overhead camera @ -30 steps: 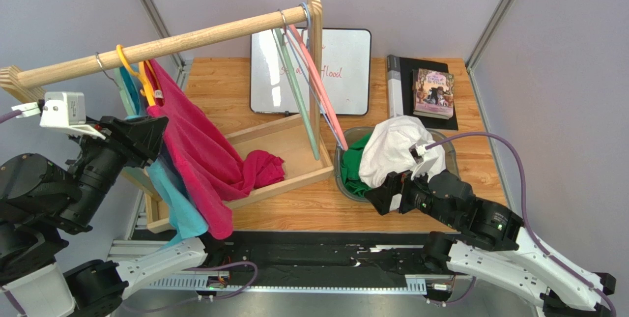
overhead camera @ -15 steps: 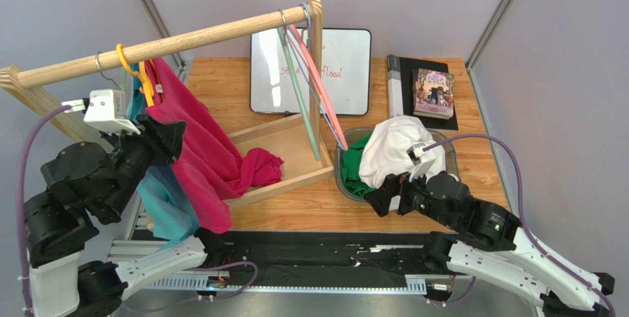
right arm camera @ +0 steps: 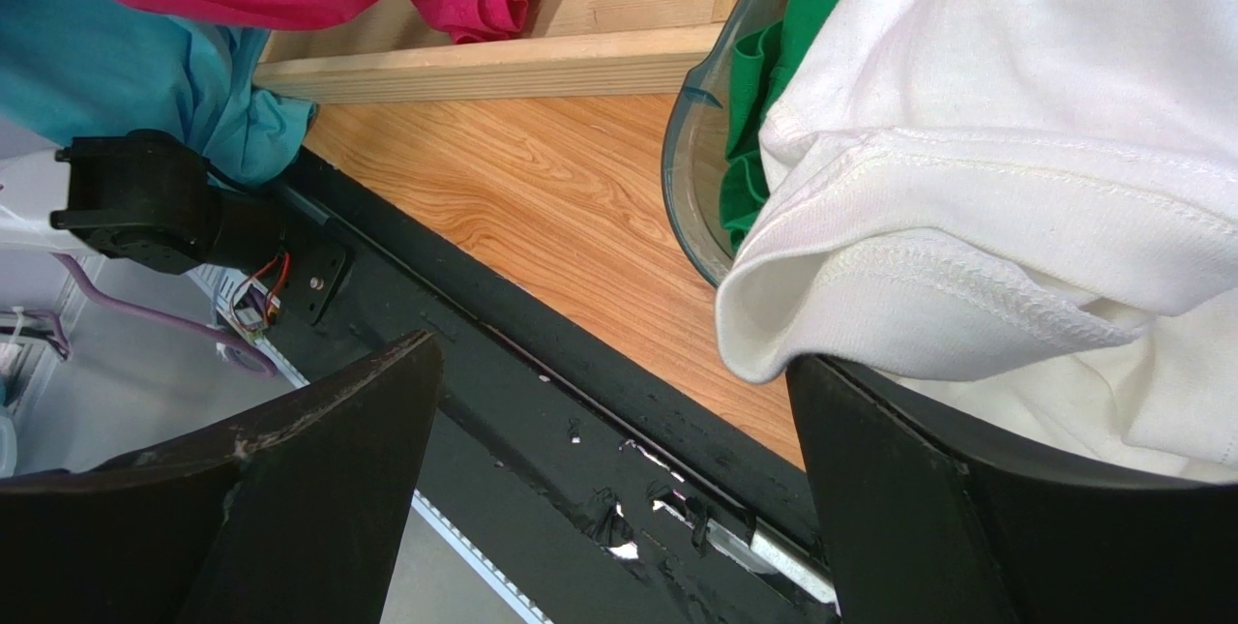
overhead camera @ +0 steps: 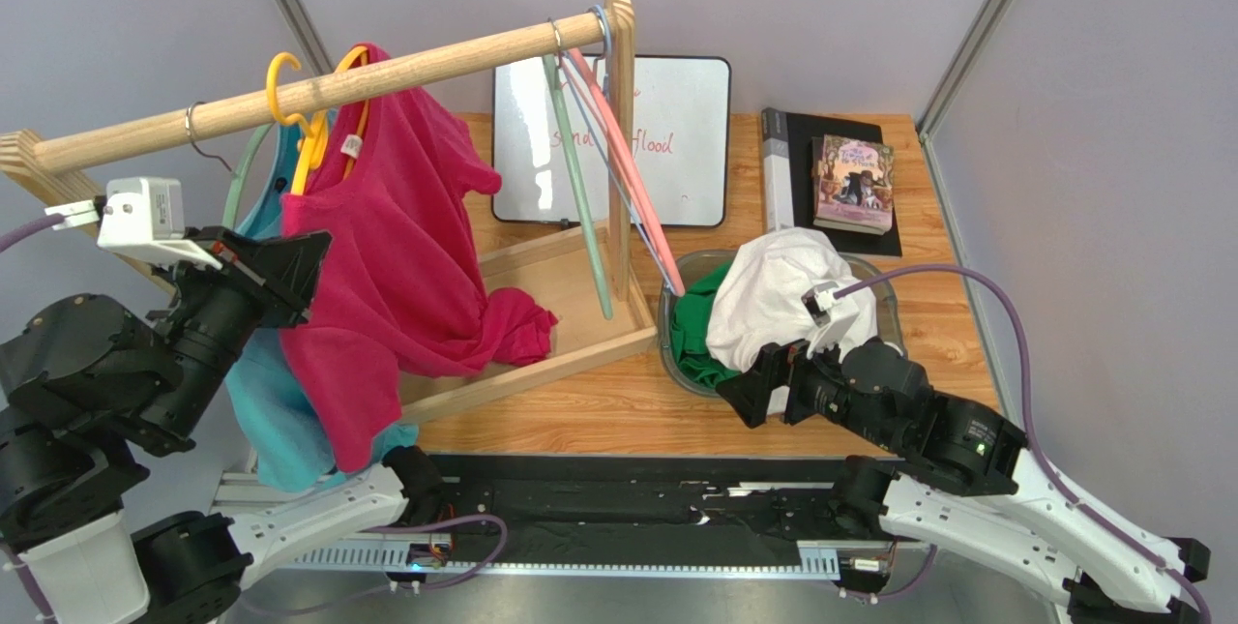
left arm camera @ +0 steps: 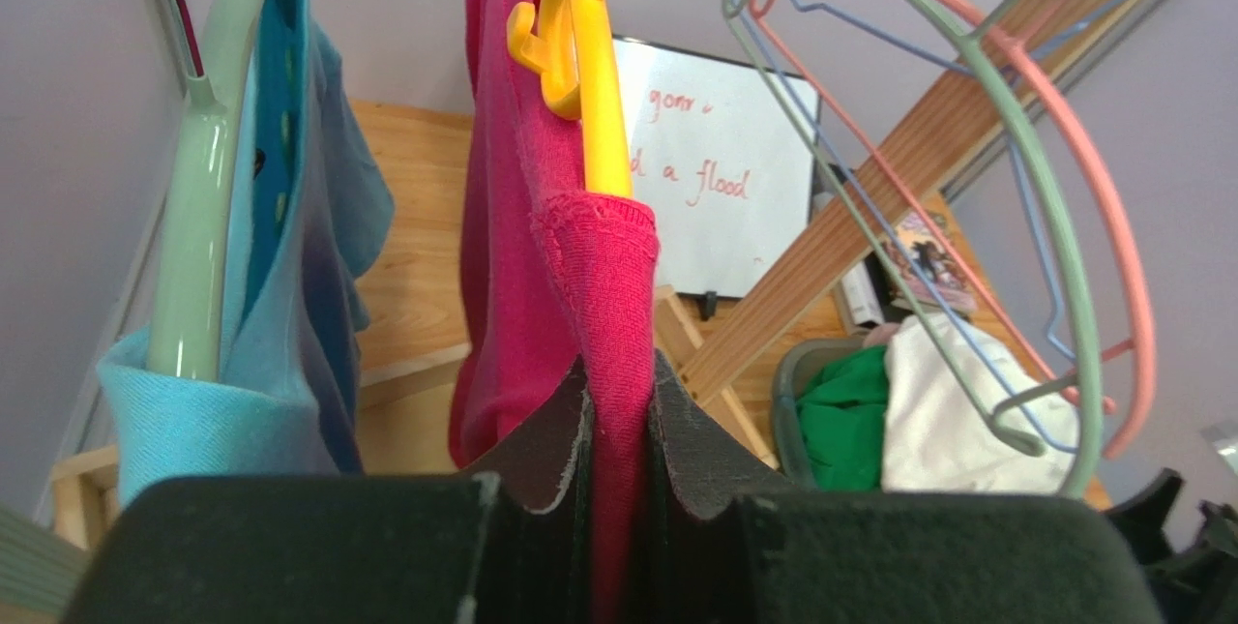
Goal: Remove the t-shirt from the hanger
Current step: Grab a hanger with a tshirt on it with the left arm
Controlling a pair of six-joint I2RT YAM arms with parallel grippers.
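Where the left hand is clenched on a fold of the red t-shirt, the garment rises directly above it on the yellow hanger, hook at the wooden rail beyond. Right hand released, jaws wide; white cloth overhangs its right finger.

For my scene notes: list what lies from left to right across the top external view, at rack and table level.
left gripper, shut on the shirt → pink t-shirt → whiteboard → book. The teal shirt, tray, empty hangers and bin of clothes overlap these, so I left them out.
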